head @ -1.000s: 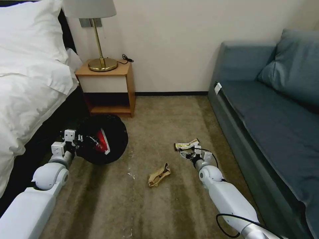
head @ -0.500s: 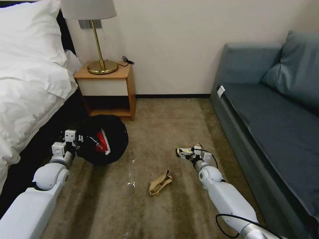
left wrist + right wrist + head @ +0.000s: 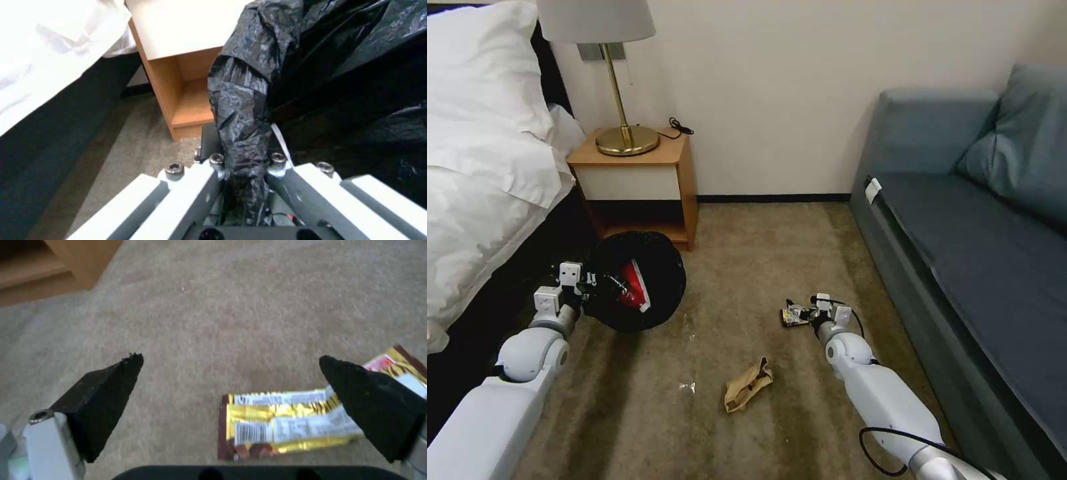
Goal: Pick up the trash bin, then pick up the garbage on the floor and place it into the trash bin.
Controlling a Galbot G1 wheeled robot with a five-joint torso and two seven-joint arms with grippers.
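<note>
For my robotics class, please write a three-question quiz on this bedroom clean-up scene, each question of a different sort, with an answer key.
1. True or false: the left end effector is shut on the black bag liner at the rim of the trash bin.
2. Multiple choice: what lies on the carpet between the open fingers of the right end effector? A) a sock B) a yellow foil wrapper C) a spoon
3. Fill in: the brown paper scrap lies on the carpet, apart from both end effectors, while the red-and-white carton is already inside the ____.

Key: 1 true; 2 B; 3 trash bin
</note>
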